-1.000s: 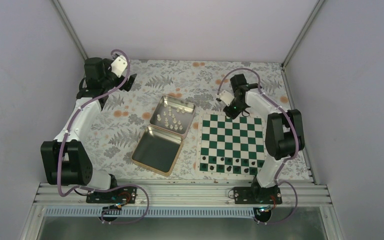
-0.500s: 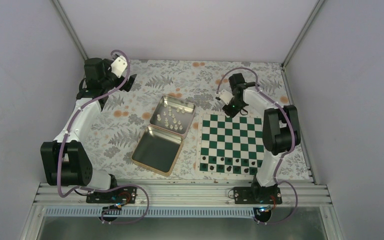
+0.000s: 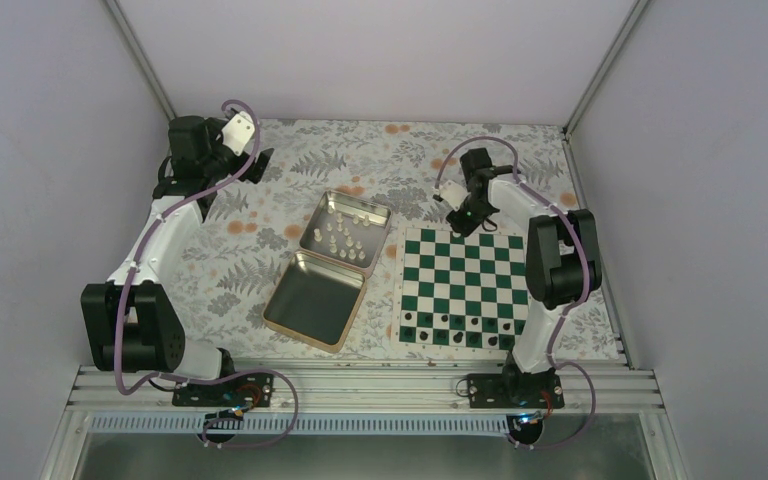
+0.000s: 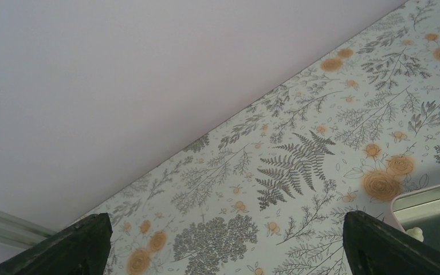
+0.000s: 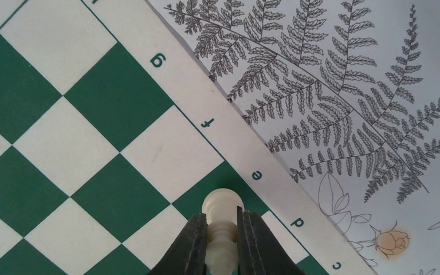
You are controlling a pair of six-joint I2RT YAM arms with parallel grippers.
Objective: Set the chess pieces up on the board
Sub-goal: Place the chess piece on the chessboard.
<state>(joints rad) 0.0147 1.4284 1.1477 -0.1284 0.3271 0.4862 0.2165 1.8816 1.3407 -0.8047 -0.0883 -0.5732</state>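
Observation:
The green and white board [image 3: 466, 286] lies at the right of the table, with small dark pieces along its near rows. My right gripper [image 3: 463, 222] is over the board's far edge, shut on a cream-white chess piece [image 5: 222, 229]; in the right wrist view the piece is held above the green square by the letter e on the board [image 5: 91, 143]. Several more cream-white pieces [image 3: 345, 235] stand in the far half of the open silver tin. My left gripper [image 3: 256, 165] is open and empty at the far left of the table; its fingertips [image 4: 86, 243] frame bare cloth.
The open hinged tin [image 3: 328, 268] lies left of the board, its empty half nearer me. Its corner with two white pieces shows in the left wrist view [image 4: 432, 215]. A floral cloth [image 3: 360, 150] covers the table. Walls close in at the back and sides.
My right gripper has shifted slightly near the board's far edge with the white piece in it. The left arm has not moved.

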